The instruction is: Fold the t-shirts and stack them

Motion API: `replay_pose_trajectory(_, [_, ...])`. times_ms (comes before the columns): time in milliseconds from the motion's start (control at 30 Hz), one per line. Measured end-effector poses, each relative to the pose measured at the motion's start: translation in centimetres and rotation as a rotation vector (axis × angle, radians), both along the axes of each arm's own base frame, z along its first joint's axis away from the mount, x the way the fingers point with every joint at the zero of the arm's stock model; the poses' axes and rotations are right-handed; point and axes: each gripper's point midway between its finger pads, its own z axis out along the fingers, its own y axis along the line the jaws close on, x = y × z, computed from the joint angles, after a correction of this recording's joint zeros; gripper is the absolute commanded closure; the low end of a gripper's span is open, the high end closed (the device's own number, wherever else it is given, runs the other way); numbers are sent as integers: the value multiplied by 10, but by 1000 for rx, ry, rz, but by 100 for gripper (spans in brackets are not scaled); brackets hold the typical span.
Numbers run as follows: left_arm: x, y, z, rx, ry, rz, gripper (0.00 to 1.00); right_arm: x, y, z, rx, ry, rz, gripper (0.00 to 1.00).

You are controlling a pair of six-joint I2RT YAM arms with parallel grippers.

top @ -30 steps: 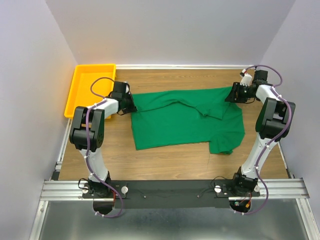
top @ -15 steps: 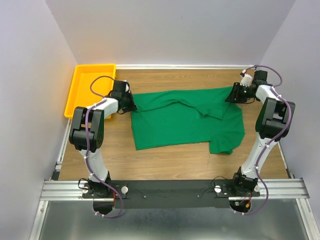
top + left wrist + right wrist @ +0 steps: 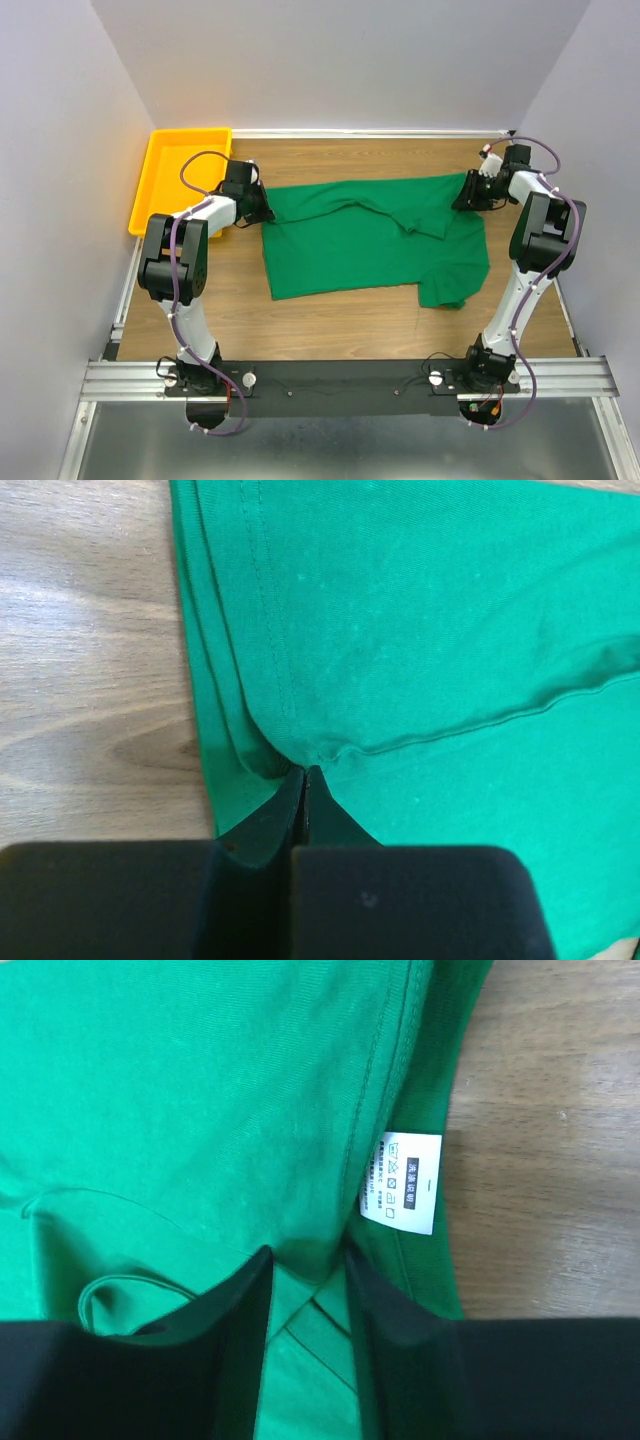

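Top external view: a plain green t-shirt [image 3: 370, 240] lies spread on the wooden table [image 3: 340, 330]. It is soft cotton with some loose folds, and its outline is wide and not regular. It stretches between the two pairs of jaws, with one edge at each. A yellow plastic tray [image 3: 180, 170], rectangular with a raised rim, stands beyond the left gripper [image 3: 305, 777], apart from the cloth.

The black fingers of the left gripper are pressed together, and a stitched hem of the shirt is pinched at their tips. The cloth wrinkles toward that spot, and bare wood grain shows beside the jaws.

The right gripper [image 3: 305, 1265] has its jaws partly apart, with a raised fold of the cloth between them. Whether the fingers already press this fold, I cannot say for sure. Just beside these jaws a small white rectangular label [image 3: 402, 1182] with tiny printed symbols is sewn at a stitched seam.
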Motion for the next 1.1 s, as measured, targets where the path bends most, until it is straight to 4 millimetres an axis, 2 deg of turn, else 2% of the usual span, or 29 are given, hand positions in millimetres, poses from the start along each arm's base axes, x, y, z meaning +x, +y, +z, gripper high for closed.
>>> replay_pose_trajectory(233, [0,-1,0,-5,1,-5,100,0,0,-1,4,6,-6,94])
replay_pose_trajectory(333, [0,-1,0,-3,0,-6,100,0,-2,-2,-7,7,-10,99])
replay_pose_trajectory(533, [0,0,0,1,-2,-10,100,1,-13,-5,-69,13,-31,99])
replay_pose_trajectory(767, [2,4,8,6,-23,-11,100,9,-28,3,-121,-12,-50,99])
replay_pose_trajectory(933, [4,8,21,3,-55,-3,100,9,-31,3,-130,-11,-56,99])
replay_pose_trajectory(1100, [-1,10,20,5,-49,0,100,9,-32,3,-135,-11,-59,99])
